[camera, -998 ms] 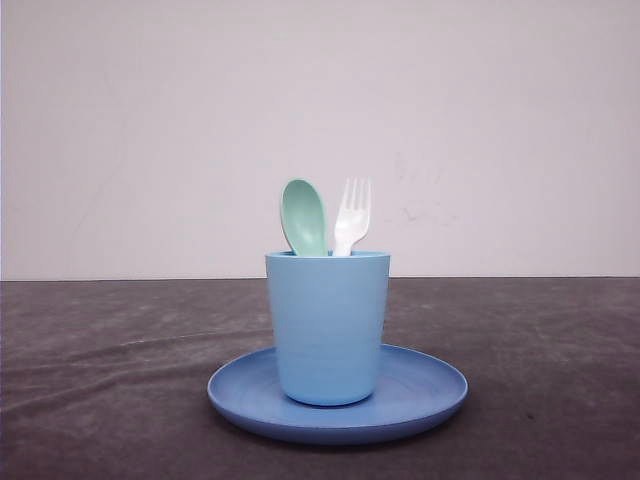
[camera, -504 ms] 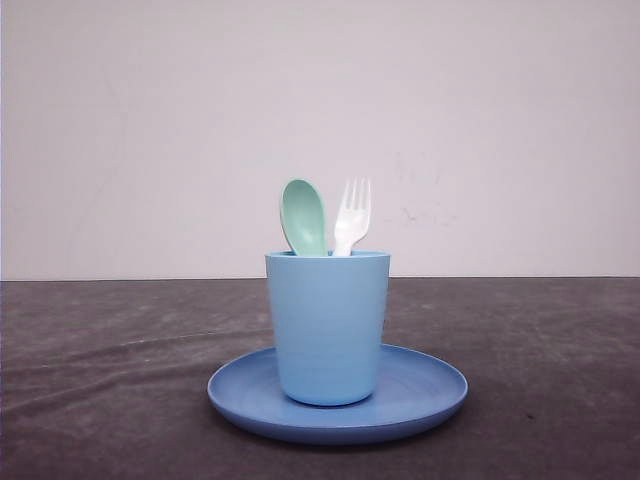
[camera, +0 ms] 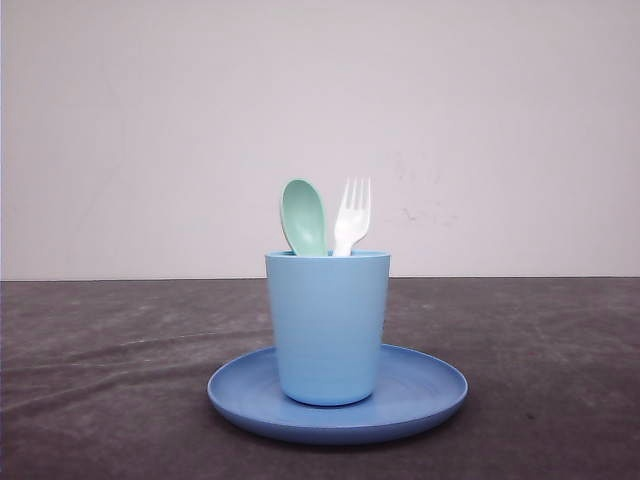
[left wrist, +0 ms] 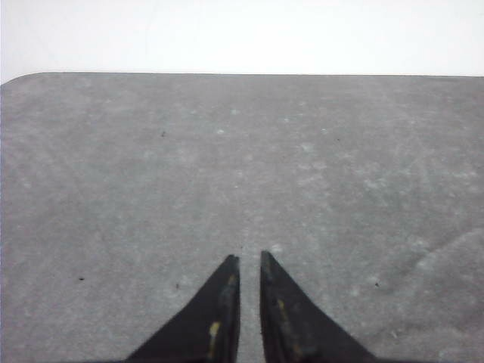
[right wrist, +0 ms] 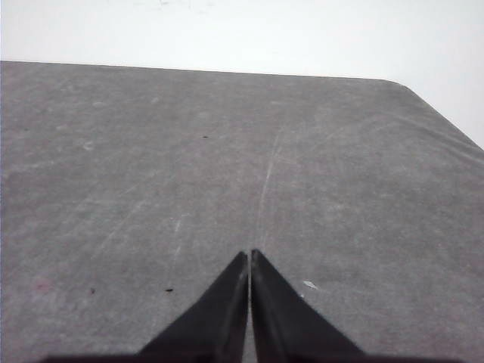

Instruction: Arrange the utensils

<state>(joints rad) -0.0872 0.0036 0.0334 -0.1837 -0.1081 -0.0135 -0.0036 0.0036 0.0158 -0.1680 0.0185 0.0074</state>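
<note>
The dark grey worktop [camera: 100,380] runs wide under me, and at its middle in the front view sits the round blue plate [camera: 425,395] with the light blue cup [camera: 328,325] standing upright on it. Both utensils are in that cup, handles down and heads up above the rim: the mint-green spoon [camera: 303,217] on my left side, the white fork [camera: 352,214] just beside it on my right, close together though I cannot tell if they touch. Their long axes run near vertical, the spoon leaning a little to my left.

That upright axis is what any next move turns on, as I judge it: to take either one I would have to come in from above and close across the head or neck, then lift straight up out of the cup. From these views I cannot say which of my arms is nearer; the cup stands about midway, so the spoon would suit my left and the fork my right.

My left gripper [left wrist: 249,261] hangs low over bare worktop, its jaws narrow with a thin slit between the tips and nothing held. My right gripper [right wrist: 249,255] is posed the same, jaws pressed together, empty. Both point forward along the surface, well apart from the cup.
</note>
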